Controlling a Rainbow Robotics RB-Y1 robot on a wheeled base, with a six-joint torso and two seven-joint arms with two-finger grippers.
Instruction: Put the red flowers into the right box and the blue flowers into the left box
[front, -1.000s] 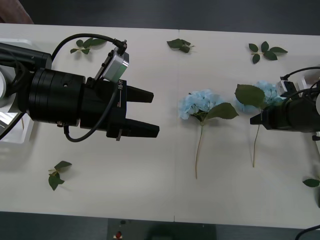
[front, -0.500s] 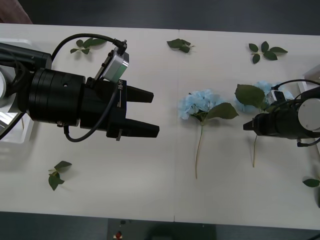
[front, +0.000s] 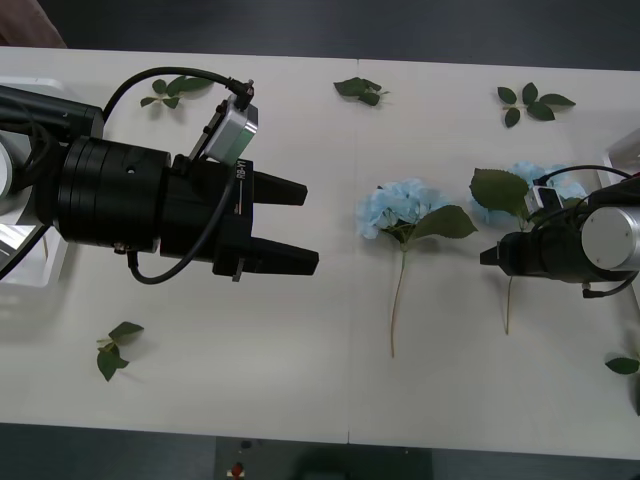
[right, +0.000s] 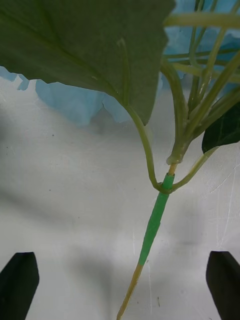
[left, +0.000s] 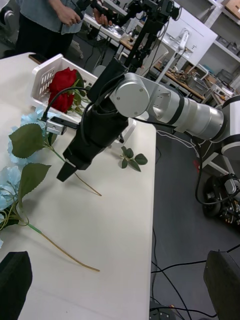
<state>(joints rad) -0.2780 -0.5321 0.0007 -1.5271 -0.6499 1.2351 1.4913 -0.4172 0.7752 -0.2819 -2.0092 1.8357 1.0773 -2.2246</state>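
White surface with two blue flowers and scattered leaf sprigs, workshop behind.

The right end effector, fingers apart, straddles the stem of the right-hand blue flower; the left end effector hovers with fingers spread. Red flowers lie in the right box beside benches and equipment.

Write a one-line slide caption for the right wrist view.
Open right gripper straddles the green-taped stem of a blue flower lying on the white table.
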